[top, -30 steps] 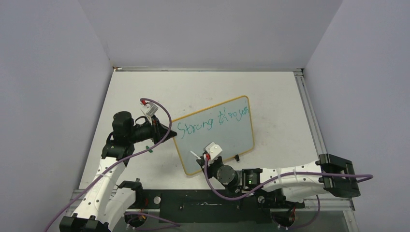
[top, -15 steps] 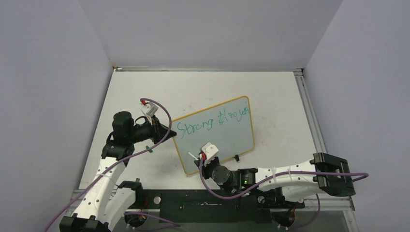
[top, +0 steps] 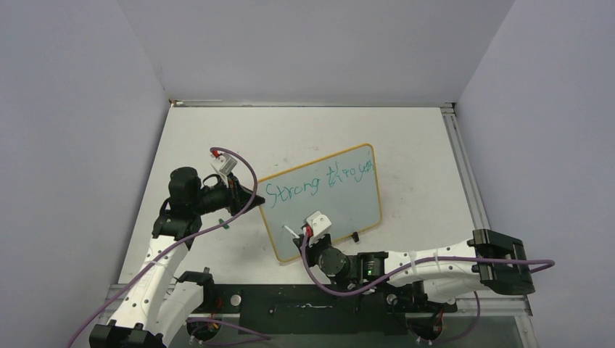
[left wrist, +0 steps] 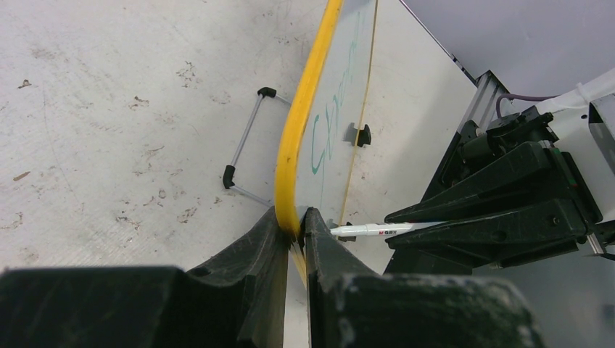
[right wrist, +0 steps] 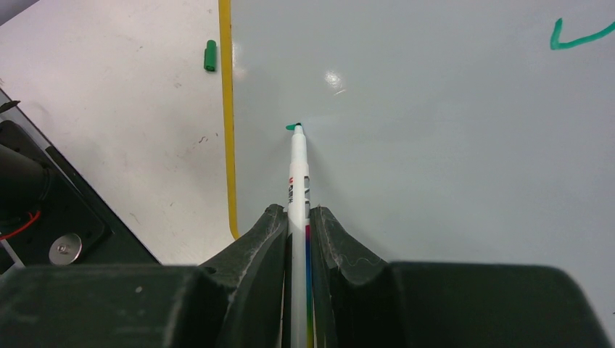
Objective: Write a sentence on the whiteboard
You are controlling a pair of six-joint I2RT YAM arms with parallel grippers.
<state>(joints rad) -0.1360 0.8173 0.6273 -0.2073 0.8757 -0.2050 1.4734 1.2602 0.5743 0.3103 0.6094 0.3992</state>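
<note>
The whiteboard [top: 348,206] stands tilted mid-table, with a yellow frame and a pale glossy face. The sentence [top: 319,181] is green lettering reading "Strong through" along its top. My left gripper [top: 256,199] is shut on the board's left frame edge [left wrist: 294,217]. My right gripper [top: 303,235] is shut on a white marker [right wrist: 297,174], whose green tip touches the lower left of the board face [right wrist: 435,130] beside a tiny green mark [right wrist: 292,127]. The marker also shows in the left wrist view [left wrist: 370,230].
A green marker cap [top: 225,225] lies on the table left of the board and shows in the right wrist view [right wrist: 209,56]. The board's wire stand legs [left wrist: 243,148] reach out behind it. Black clips [top: 355,237] sit on its lower edge. Grey walls enclose the table.
My right gripper barely moved along the board's lower part with the marker. The marker tip now rests by a small green mark. The left arm and the board have not moved.
</note>
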